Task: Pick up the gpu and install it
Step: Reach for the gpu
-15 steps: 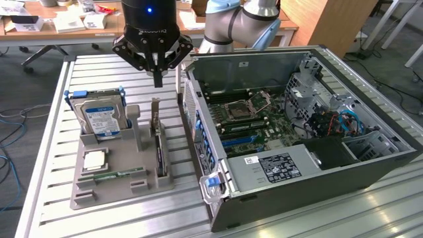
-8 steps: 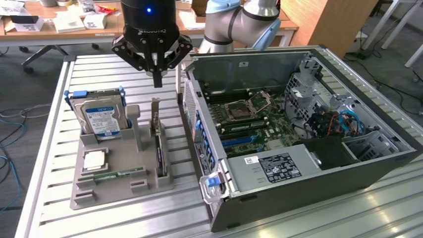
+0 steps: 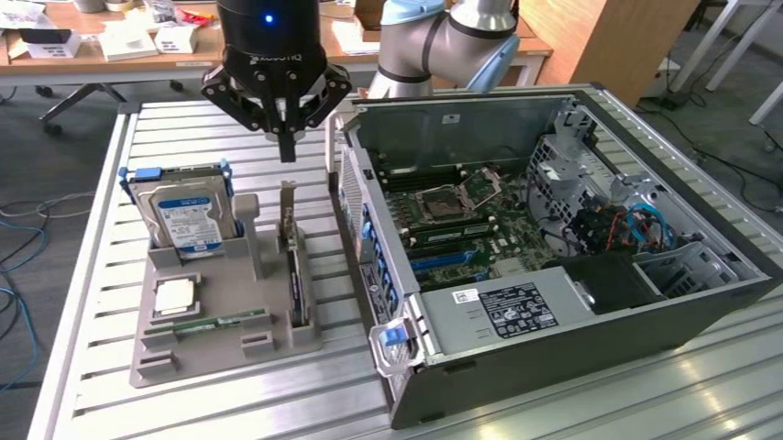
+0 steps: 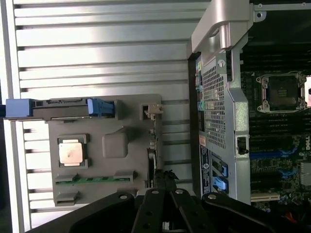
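The gripper (image 3: 288,154) is being held in the air over the grey holder tray (image 3: 196,359), its two dark fingers being pressed together with nothing between them. The gpu (image 3: 295,275) is being kept on its edge in a slot of that tray, just below the fingertips and apart from them, beside the open computer case (image 3: 685,321). Only its thin edge and silver bracket are being shown, so its cooler face cannot be made out, and its lower edge is being hidden by the slot. In the wrist view, the near end of the gpu (image 4: 151,162) is being covered by the gripper (image 4: 165,178). The arm is being cut off at the top of the exterior view. The hard drive (image 3: 190,215) is being held upright in the tray, towards the exterior view's left.
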Robot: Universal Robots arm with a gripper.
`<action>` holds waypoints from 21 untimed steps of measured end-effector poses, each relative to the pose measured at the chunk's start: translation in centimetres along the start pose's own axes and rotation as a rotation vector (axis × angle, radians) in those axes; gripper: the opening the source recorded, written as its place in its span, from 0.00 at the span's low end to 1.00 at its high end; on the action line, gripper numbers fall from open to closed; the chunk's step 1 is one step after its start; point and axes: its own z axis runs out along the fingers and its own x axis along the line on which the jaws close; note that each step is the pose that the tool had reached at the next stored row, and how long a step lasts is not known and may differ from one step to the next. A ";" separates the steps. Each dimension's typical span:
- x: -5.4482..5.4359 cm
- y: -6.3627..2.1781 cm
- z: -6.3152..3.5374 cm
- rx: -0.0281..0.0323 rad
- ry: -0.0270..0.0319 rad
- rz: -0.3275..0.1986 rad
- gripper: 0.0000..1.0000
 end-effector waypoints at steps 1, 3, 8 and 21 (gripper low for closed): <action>0.1 -0.01 0.00 0.0000 0.0000 0.000 0.11; 0.1 -0.01 0.00 -0.0001 0.0000 0.000 0.11; 0.2 -0.01 0.00 0.0000 0.0000 0.000 0.11; 0.8 -0.06 -0.02 -0.0001 0.0000 0.000 0.11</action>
